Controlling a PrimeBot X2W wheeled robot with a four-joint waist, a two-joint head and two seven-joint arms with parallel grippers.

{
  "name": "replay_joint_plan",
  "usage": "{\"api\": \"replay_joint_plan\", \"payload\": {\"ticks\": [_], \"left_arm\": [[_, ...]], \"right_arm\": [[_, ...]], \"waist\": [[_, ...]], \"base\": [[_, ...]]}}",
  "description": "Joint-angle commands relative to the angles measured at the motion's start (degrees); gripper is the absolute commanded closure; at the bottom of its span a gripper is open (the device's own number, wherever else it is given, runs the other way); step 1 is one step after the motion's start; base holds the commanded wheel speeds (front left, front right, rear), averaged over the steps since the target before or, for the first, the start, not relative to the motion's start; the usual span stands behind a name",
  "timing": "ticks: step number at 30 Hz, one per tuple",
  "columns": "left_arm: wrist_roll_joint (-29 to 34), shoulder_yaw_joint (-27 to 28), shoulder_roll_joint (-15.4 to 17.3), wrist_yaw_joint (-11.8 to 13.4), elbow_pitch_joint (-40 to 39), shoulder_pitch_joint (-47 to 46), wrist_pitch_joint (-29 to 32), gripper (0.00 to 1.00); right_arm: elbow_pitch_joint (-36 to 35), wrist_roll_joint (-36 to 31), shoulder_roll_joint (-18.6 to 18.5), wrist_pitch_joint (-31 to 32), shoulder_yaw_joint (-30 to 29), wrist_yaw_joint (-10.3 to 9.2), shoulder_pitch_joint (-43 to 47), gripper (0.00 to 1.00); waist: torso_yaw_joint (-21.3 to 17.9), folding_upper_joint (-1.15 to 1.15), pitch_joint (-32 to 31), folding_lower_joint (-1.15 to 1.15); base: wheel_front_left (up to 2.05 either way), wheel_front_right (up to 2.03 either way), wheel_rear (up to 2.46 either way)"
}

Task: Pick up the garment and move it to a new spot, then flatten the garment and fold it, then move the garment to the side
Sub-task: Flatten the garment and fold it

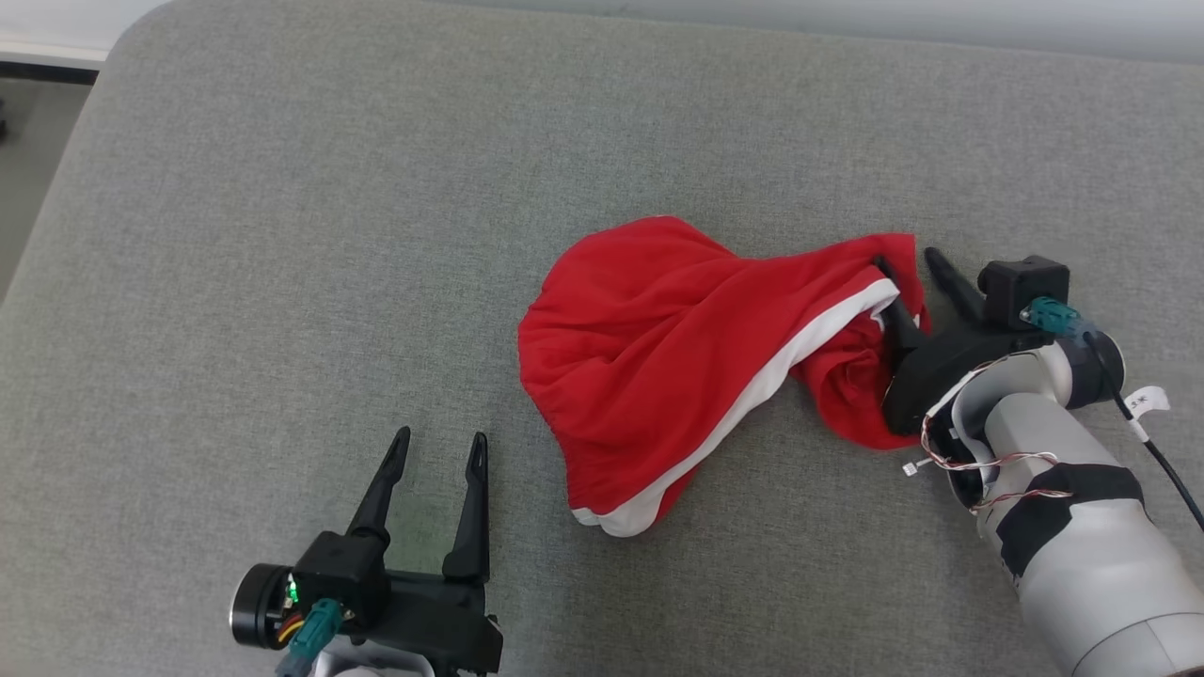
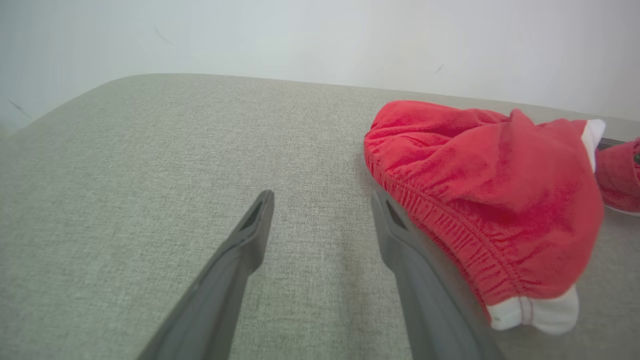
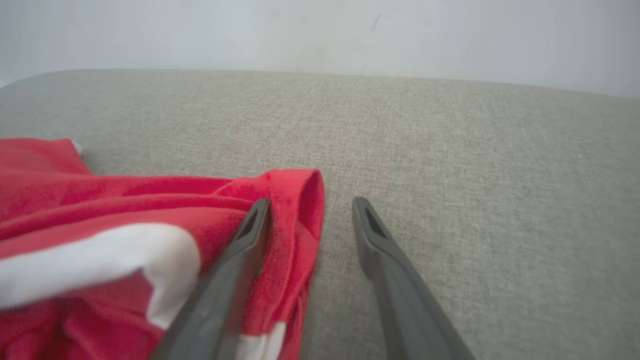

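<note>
The garment [image 1: 677,357] is a red piece with white trim, lying crumpled in the middle of the grey cushion [image 1: 282,235]. At its right end my right gripper [image 1: 908,259] stands open. One finger lies in the red cloth's edge fold [image 3: 300,200], the other over bare cushion. Nothing is pinched between them. My left gripper [image 1: 442,447] stands open at the lower left, apart from the garment's left edge. In the left wrist view the garment's gathered hem [image 2: 450,220] lies just right of my left gripper [image 2: 322,200].
The grey cushion has a rounded far-left corner [image 1: 132,38] with floor beyond it. A pale wall [image 3: 320,35] rises behind the far edge. Bare cushion stretches left of and beyond the garment.
</note>
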Motion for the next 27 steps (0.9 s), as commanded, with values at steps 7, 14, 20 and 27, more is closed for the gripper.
{"api": "replay_joint_plan", "payload": {"ticks": [7, 14, 20, 27], "left_arm": [[-0.54, 0.08, -0.04, -1.64, -3.28, 0.09, -0.19, 0.0], [-1.32, -1.66, -0.03, -4.49, -2.86, 2.47, -0.18, 0.0], [-1.67, -4.45, -0.03, -5.92, 0.64, 4.89, -0.18, 0.0], [-3.53, -5.67, -0.03, -5.4, 5.73, 5.84, -0.19, 0.0]], "right_arm": [[-12.87, -0.89, -2.69, -0.12, -8.68, -0.15, 8.04, 0.0], [-25.22, -1.01, -2.32, -0.15, -13.12, -0.15, 21.33, 0.0], [-29.63, -0.82, -0.19, -0.15, -13.56, -0.15, 28.16, 0.0], [-33.61, -1.23, 1.27, -0.15, -8.17, -0.15, 31.11, 0.0]], "waist": [[-3.24, 0.0, -2.93, -0.01], [-5.69, 0.0, -6.4, -0.01], [-7.15, 0.0, -8.06, -0.01], [-8.92, 0.0, -8.06, -0.01]], "base": [[0.0, 0.0, 0.0], [0.0, 0.0, 0.0], [0.0, 0.0, 0.0], [0.0, 0.0, 0.0]]}}
